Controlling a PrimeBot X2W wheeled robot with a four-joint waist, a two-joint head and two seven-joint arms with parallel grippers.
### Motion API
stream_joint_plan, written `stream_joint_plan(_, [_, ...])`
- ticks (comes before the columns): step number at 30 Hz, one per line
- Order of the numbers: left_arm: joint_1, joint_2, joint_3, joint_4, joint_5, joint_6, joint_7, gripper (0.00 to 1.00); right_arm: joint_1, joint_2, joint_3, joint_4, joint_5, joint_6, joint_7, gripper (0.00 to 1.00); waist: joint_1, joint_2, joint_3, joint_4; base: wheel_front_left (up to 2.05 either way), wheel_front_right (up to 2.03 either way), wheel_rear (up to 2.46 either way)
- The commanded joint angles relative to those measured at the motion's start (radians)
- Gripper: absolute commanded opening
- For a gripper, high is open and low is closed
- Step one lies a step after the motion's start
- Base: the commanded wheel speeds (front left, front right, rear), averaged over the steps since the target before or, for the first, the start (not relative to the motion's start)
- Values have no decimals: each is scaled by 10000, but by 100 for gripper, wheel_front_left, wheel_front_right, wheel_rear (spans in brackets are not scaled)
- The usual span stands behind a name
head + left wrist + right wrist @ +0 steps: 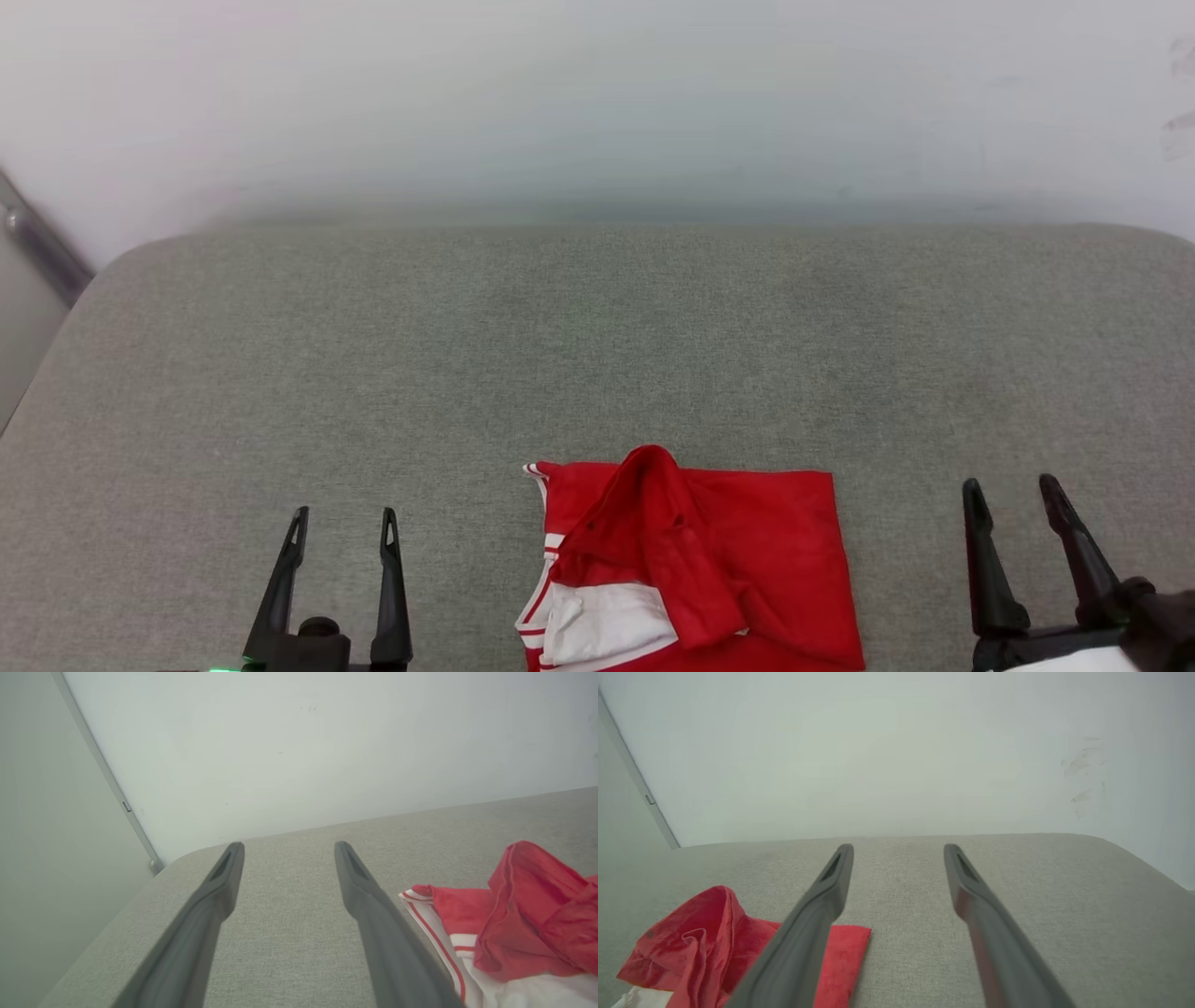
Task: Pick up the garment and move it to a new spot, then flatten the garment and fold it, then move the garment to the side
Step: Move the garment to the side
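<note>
garment, 6 o'clock: likely soft, light, rumpled | grasp raised red fold | left fingers, right fingers: released, empty

The left gripper carries two long black fingers, slim blades that widen from narrow rounded tips toward a black base. Near each tip a narrow elongated slot is sunk into the blade. Between the blades at the base sits a small rounded black knob, and a spot of green light glows at the picture's bottom edge beside it. In the left wrist view the same fingers look matte dark grey, with smooth, gently curved sides. The right gripper has the same dark tapering build, set on a chunky black mount with a sliver of white casing beneath.
</note>
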State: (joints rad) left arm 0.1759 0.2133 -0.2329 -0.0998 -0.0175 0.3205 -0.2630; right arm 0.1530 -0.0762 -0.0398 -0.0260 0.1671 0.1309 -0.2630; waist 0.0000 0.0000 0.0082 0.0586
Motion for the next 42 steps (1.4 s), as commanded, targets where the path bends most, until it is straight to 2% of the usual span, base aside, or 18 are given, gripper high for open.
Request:
stream_joint_plan(1, [67, -7, 47, 11, -12, -1, -22, 100, -161, -118, 43, -78, -62, -4, -19, 100, 0, 0, 10, -9, 0, 0, 0])
stream_joint_plan(4, [36, -32, 97, 24, -9, -44, -22, 100, -580, -364, 120, -111, 126, -4, -19, 100, 0, 0, 47, -13, 0, 0, 0])
stream_joint_plan(7, [-44, -64, 168, 17, -14, -67, -22, 100, -1357, -902, 191, -228, 333, -4, -19, 100, 0, 0, 144, -15, 0, 0, 0])
stream_joint_plan(12, [-203, -142, 233, 60, -20, -156, -22, 100, -2985, -2197, 915, 13, 1311, -4, 348, 100, 0, 0, 319, 34, 0, 0, 0])
stream_joint_plan(15, [-287, -184, 273, 108, -11, -201, -22, 100, -3889, -3048, 1697, 153, 2423, -4, 1732, 100, 0, 0, 413, 79, 0, 0, 0])
stream_joint_plan(20, [-425, -248, 312, 127, 29, -284, -22, 100, -4851, -4466, 2871, 352, 4692, -6, 5606, 100, 0, 0, 564, 154, 0, 0, 0])
stream_joint_plan(24, [-583, -281, 388, 186, -6, -371, -22, 100, -5096, -5070, 3167, 614, 6330, -4, 8178, 100, 0, 0, 751, 208, 0, 0, 0])
stream_joint_plan(28, [-766, -337, 433, 240, -4, -468, -22, 100, -4928, -5263, 3347, 1112, 7701, -4, 10304, 100, 0, 0, 976, 297, 0, 0, 0])
stream_joint_plan(30, [-910, -370, 443, 267, -9, -555, -22, 100, -4857, -5249, 3338, 1430, 8005, -4, 11052, 100, 0, 0, 1123, 369, 0, 0, 0])
stream_joint_plan(34, [-1226, -447, 414, 312, 33, -704, -22, 100, -4775, -4738, 3244, 1949, 8334, -4, 11608, 100, 0, 0, 1497, 586, 0, 0, 0])
stream_joint_plan(42, [-1835, -567, 456, 451, 41, -980, -22, 100, -4716, -3895, 3607, 2688, 8413, -4, 11764, 100, 0, 0, 2218, 967, 0, 0, 0])
